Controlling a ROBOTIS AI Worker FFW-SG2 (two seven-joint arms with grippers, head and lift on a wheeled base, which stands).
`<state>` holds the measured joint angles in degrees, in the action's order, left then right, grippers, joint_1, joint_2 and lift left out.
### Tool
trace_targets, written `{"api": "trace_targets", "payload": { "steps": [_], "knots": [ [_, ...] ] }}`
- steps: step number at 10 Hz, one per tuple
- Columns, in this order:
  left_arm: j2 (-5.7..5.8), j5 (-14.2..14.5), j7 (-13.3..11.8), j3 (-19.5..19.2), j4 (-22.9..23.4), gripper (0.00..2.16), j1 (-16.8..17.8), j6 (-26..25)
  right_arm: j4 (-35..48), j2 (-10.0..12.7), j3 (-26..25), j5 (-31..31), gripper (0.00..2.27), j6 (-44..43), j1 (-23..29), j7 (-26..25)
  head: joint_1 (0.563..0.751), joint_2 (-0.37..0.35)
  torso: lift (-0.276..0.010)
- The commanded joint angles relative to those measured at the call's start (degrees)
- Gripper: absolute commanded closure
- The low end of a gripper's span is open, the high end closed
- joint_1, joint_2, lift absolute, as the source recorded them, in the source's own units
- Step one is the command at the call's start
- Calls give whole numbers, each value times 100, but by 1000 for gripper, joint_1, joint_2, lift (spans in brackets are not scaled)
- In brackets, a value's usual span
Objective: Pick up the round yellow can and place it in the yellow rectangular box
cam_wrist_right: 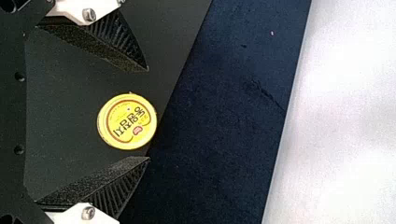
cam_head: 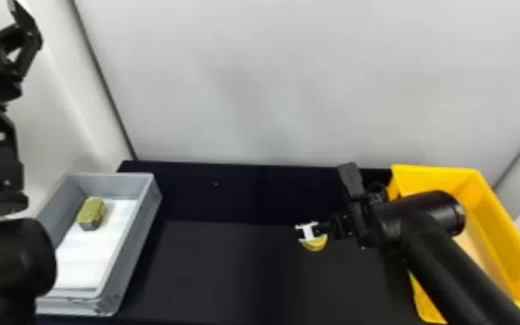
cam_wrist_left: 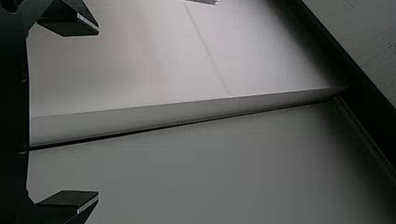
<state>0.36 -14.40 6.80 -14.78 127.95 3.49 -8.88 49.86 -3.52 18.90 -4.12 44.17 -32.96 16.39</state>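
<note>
My right gripper [cam_head: 311, 231] is over the dark table, partly covering the round yellow can [cam_head: 315, 244] in the head view. In the right wrist view that gripper [cam_wrist_right: 148, 114] is open, and the can [cam_wrist_right: 127, 122] lies between its two ribbed fingers, with a gap on either side. The yellow rectangular box [cam_head: 505, 242] stands on the right, partly behind the right arm. My left arm is parked at the left edge, its gripper [cam_head: 23, 39] raised in front of the wall; in the left wrist view this gripper [cam_wrist_left: 98, 112] is open with nothing between its fingers.
On the left of the table [cam_head: 220, 268] stands a grey box [cam_head: 129, 242] with a white sheet in its bottom and a small olive-yellow block [cam_head: 92, 211] inside. A pale wall [cam_head: 272, 86] rises behind the table's back edge.
</note>
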Motion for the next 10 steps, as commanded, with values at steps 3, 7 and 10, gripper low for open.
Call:
{"api": "trace_targets", "payload": {
  "steps": [3,7,10],
  "knots": [
    [26,-28,-20,62,-42,50,64,79,-618,88,203,113,105,-477,-114,-39,697,54,-3],
    [26,-46,-11,53,-42,50,29,167,-749,70,264,166,105,-635,-141,-39,697,54,-3],
    [17,-54,-11,53,-42,50,29,237,-908,97,256,166,105,-776,-132,-21,697,54,-3]
  ]
}}
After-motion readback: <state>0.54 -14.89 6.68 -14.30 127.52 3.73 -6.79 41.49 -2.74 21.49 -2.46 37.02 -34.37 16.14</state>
